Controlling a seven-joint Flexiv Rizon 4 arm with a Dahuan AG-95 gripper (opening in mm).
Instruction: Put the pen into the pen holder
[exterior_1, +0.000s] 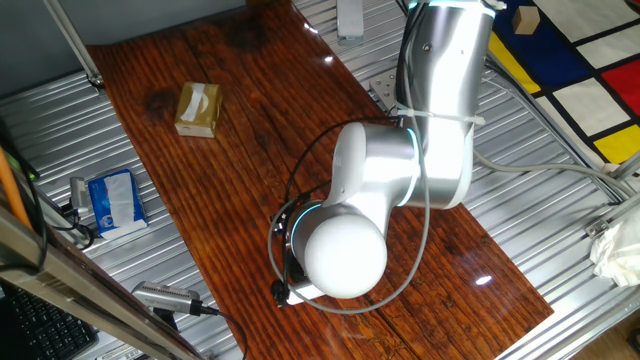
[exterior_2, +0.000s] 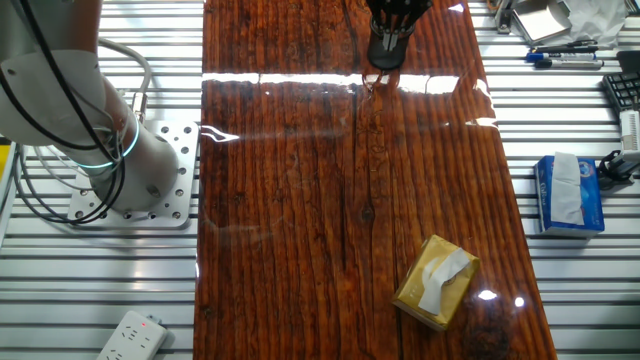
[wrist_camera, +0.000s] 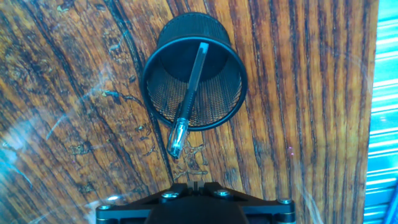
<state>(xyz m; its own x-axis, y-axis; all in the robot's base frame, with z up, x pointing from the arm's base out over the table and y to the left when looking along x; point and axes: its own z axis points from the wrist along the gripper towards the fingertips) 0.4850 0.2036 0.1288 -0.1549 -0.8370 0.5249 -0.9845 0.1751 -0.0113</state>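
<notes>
The pen holder (wrist_camera: 219, 99), a black mesh cup, stands on the wooden table just ahead of my gripper (wrist_camera: 197, 185). The pen (wrist_camera: 189, 93), thin and dark with a clear tip, leans inside the cup. Its near end sticks out over the rim toward me. My gripper's fingers sit together at the bottom edge of the hand view, apart from the pen and holding nothing. In the other fixed view the cup (exterior_2: 386, 52) is at the table's far end. In one fixed view the arm hides the cup and the pen.
A yellowish-tan box (exterior_1: 197, 108) lies on the table, also in the other fixed view (exterior_2: 435, 282). A blue tissue pack (exterior_1: 115, 200) and a silver-grey tool with a cable (exterior_1: 165, 298) lie beside the table. A white power strip (exterior_2: 130, 335) lies near the arm's base.
</notes>
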